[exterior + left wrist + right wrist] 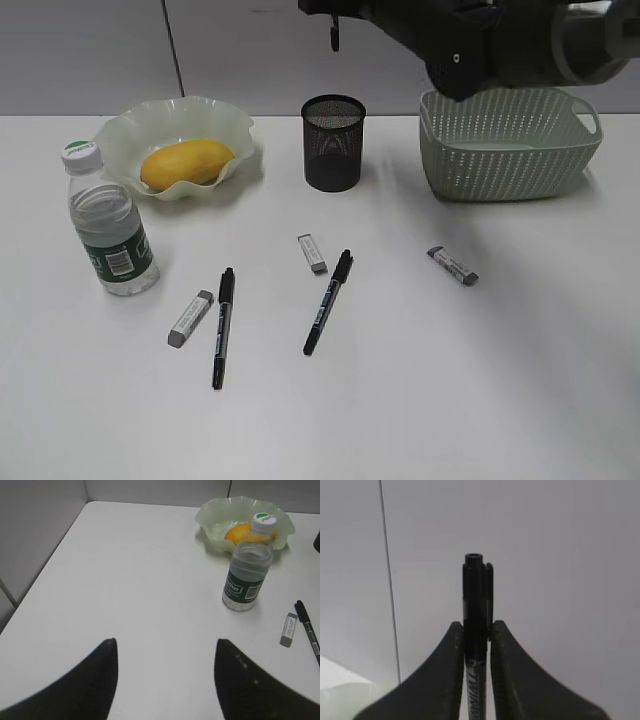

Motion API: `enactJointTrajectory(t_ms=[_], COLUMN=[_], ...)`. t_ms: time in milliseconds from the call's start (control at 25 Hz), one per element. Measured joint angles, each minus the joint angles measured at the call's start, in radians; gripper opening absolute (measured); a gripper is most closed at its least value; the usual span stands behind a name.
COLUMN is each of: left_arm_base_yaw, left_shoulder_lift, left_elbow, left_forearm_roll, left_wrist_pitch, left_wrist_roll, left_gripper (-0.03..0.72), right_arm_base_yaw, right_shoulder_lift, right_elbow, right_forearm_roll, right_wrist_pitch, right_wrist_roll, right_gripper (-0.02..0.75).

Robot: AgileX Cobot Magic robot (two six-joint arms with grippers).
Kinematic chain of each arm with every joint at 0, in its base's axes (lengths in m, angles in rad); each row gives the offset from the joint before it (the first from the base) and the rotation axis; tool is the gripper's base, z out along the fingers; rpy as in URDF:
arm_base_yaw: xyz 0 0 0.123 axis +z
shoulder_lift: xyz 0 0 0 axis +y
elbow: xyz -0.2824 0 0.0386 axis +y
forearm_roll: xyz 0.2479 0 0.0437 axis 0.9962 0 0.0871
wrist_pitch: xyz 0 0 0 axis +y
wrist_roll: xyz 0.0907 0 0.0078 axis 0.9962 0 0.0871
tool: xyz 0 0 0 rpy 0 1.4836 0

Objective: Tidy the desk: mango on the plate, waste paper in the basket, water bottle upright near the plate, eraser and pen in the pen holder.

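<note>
The mango [187, 163] lies in the wavy green plate [120, 135]. The water bottle [110, 225] stands upright in front of the plate, on the left. My right gripper [335, 18] is shut on a black pen [474, 595] and holds it high above the black mesh pen holder [333, 143]. Two more pens [222, 325] [328, 300] and three erasers [190, 318] [312, 253] [453, 265] lie on the white desk [480, 380]. My left gripper [166, 641] is open and empty over the desk's left side. No waste paper shows.
The green perforated basket [510, 145] stands at the back right, under the right arm. The left wrist view shows the bottle [248, 575], the plate [215, 517], the mango [237, 531], an eraser [288, 629] and a pen [307, 627].
</note>
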Motion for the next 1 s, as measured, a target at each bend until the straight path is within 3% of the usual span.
enactJointTrajectory(t_ms=[440, 520, 640, 720, 880, 1000], left_arm_base_yaw=[0.000, 0.000, 0.000, 0.000, 0.000, 0.000], left_shoulder_lift=[0.000, 0.000, 0.000, 0.000, 0.000, 0.000], left_elbow=[0.000, 0.000, 0.000, 0.000, 0.000, 0.000], left_forearm_roll=[0.000, 0.000, 0.000, 0.000, 0.000, 0.000], left_wrist_pitch=[0.000, 0.000, 0.000, 0.000, 0.000, 0.000], left_wrist_roll=[0.000, 0.000, 0.000, 0.000, 0.000, 0.000], left_gripper=[0.454, 0.451, 0.449, 0.449, 0.449, 0.449], right_arm_base_yaw=[0.000, 0.000, 0.000, 0.000, 0.000, 0.000], right_shoulder_lift=[0.120, 0.130, 0.133, 0.133, 0.105, 0.004], right_elbow=[0.000, 0.000, 0.000, 0.000, 0.000, 0.009], right_forearm_roll=[0.026, 0.026, 0.026, 0.026, 0.026, 0.026], right_wrist_pitch=[-0.130, -0.123, -0.121, -0.121, -0.050, 0.147], right_wrist_roll=[-0.014, 0.004, 0.010, 0.011, 0.014, -0.006], right_gripper=[0.136, 0.208, 0.442, 0.554, 0.617, 0.610])
